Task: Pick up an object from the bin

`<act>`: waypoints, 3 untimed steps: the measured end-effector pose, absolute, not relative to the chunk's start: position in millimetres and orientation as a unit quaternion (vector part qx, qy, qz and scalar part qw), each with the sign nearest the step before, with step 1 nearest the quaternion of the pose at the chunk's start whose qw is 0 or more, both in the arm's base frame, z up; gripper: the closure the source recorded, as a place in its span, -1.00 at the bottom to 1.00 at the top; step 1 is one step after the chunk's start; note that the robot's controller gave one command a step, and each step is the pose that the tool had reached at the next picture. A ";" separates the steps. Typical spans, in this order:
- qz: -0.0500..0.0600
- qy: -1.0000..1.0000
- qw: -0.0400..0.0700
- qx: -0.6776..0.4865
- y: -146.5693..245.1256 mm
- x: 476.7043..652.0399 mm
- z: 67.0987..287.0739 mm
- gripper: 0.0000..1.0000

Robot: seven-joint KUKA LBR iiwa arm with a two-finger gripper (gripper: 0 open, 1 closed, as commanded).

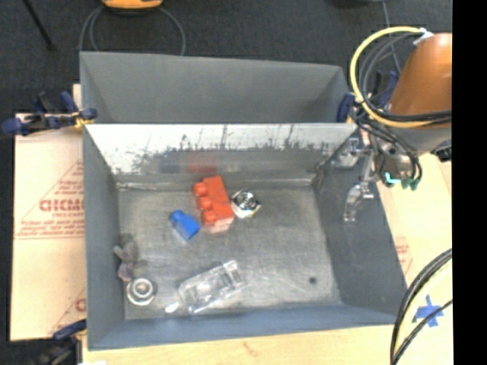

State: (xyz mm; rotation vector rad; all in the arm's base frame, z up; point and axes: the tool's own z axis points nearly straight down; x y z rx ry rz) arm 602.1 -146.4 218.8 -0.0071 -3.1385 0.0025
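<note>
My gripper hangs over the bin's right sloping wall, above the floor and apart from every loose thing. Nearest to it, well to its left, a small shiny silver piece lies against an orange-red toy brick at the back middle of the floor. Just left of the brick's front end sits a small blue piece. Near the front middle a clear plastic package lies flat.
At the front left corner lie a grey-purple lump and a round metal ring. The arm with its orange cover and cables comes in over the bin's right rim. Bare floor lies between the gripper and the brick.
</note>
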 end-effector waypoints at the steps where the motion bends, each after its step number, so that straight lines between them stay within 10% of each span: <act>1: -0.001 -1.000 0.001 -0.005 -94.1 647.2 143.7 -1.00; 2: -0.001 -1.000 -0.001 0.027 -5.8 651.5 141.8 -1.00; 3: 0.000 -0.993 0.001 0.119 6.1 654.1 87.7 -1.00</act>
